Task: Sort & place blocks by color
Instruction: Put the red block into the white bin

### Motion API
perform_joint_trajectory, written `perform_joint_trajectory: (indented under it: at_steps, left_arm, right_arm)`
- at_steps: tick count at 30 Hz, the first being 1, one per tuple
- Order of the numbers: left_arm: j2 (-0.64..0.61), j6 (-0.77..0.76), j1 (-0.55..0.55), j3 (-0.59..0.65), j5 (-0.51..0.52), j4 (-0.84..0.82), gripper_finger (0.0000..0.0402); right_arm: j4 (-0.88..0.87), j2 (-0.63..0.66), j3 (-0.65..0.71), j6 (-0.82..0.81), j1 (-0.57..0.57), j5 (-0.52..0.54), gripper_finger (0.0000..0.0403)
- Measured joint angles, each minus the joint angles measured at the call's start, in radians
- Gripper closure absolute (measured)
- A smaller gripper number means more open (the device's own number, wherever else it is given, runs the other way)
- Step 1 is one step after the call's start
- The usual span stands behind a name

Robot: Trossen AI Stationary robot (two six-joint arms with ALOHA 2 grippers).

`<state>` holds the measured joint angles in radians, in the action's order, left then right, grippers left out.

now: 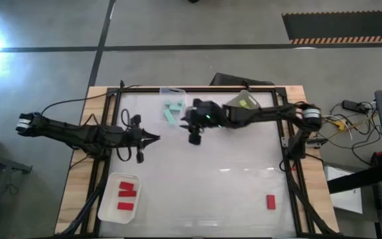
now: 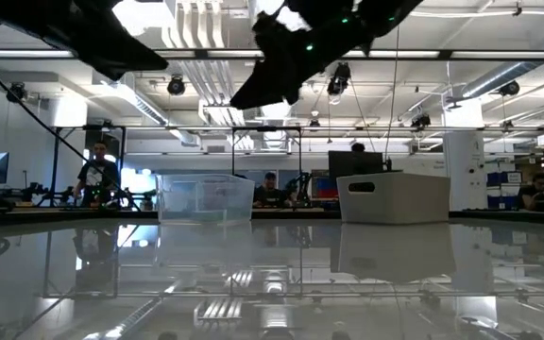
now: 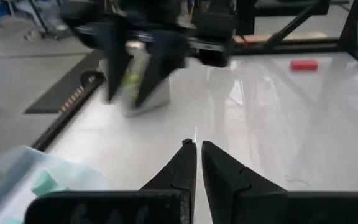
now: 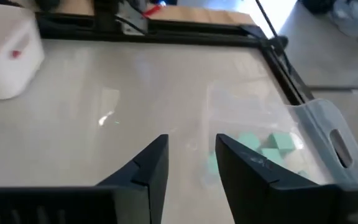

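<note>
Mint-teal blocks (image 1: 172, 108) lie in a translucent tray (image 1: 172, 91) at the table's far side; the right wrist view shows them too (image 4: 271, 145). Red blocks (image 1: 127, 194) lie in a white tray (image 1: 109, 206) at the near left. One red block (image 1: 270, 201) lies alone on the table at the near right, also visible in the left wrist view (image 3: 304, 65). Yellow-green blocks (image 1: 246, 102) sit in a third tray under the right arm. My right gripper (image 1: 194, 139) (image 4: 191, 140) hovers open and empty beside the teal tray. My left gripper (image 1: 156, 138) (image 3: 196, 144) is shut and empty, left of centre.
A black frame (image 1: 284, 143) runs around the glossy white table top. Cables (image 1: 340, 123) and gear lie beyond the right edge. In the low view, the two far trays (image 2: 206, 196) (image 2: 392, 196) stand against the room behind, where people sit at benches.
</note>
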<state>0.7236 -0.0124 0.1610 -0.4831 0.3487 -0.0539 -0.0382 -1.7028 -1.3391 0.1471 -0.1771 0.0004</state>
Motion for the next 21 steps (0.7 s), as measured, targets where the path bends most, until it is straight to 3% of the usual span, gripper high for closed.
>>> perform_joint_trajectory:
  at_steps: [5,8,16,18,21]
  left_arm:
    - [-0.082,0.023,-0.002,0.0,0.0,-0.006,0.0392]
    - [-0.106,-0.003,-0.001,0.0,-0.005,-0.008,0.0391]
    - [-0.086,0.0,-0.003,0.001,0.011,-0.007,0.0391]
    - [-0.071,0.001,-0.003,0.001,0.02,-0.008,0.0391]
    - [-0.048,0.049,-0.003,0.001,0.026,0.007,0.0391]
  right_arm:
    - [0.011,0.176,0.151,-0.055,0.054,0.074,0.0284]
    - [-0.076,0.3,0.212,-0.1,0.084,0.04,0.0286]
    - [-0.162,0.525,0.362,-0.346,0.114,0.025,0.0285]
    - [-0.199,0.557,0.384,-0.363,0.119,0.035,0.0287]
    - [-0.1,0.59,0.413,-0.309,0.119,0.119,0.0298]
